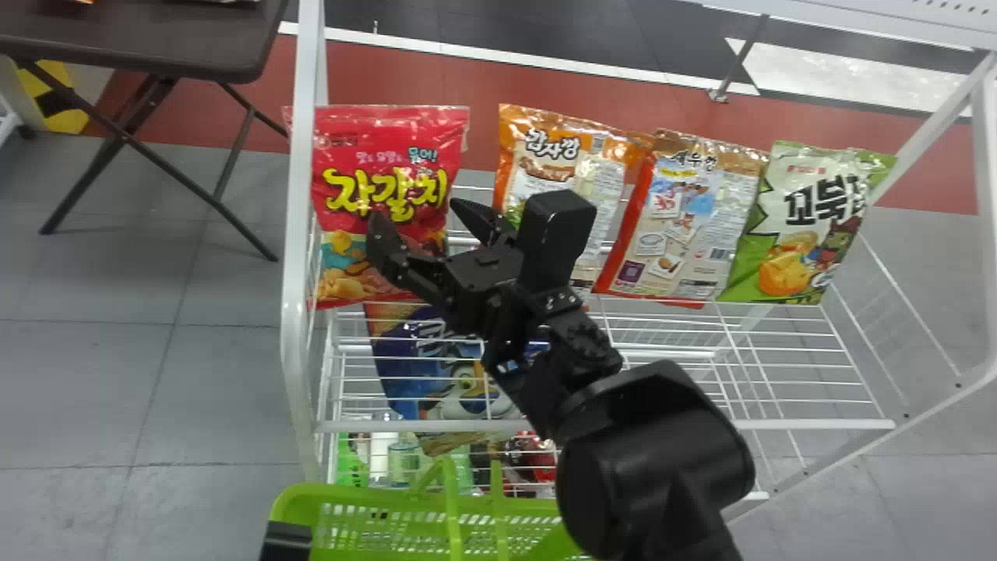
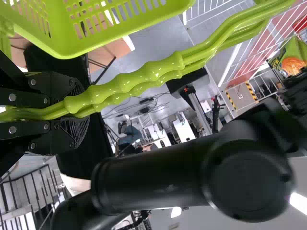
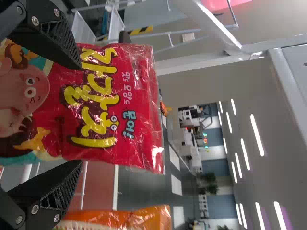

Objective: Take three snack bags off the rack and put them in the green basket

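1. We have our right end effector (image 1: 419,218) released in front of the rack (image 1: 297,257), its fingers spread wide at the red bag (image 1: 389,156); we cannot tell whether either finger touches it.
2. The red bag stands upright at the left edge of the rack's top shelf, right beside the white post.
3. Along the same shelf we see the orange bag (image 1: 572,156), partly behind our right arm, then the brown bag (image 1: 681,218), and the green bag (image 1: 802,226) towards the right edge, leaning slightly.
4. The blue bag (image 1: 405,366) is lower in the rack, near its left edge.
5. Our basket (image 1: 374,499) is at the rack's near edge, towards the lower left corner.
6. Our left end effector (image 1: 286,541) is clenched on the basket's handles (image 2: 144,76), which run between its fingers.
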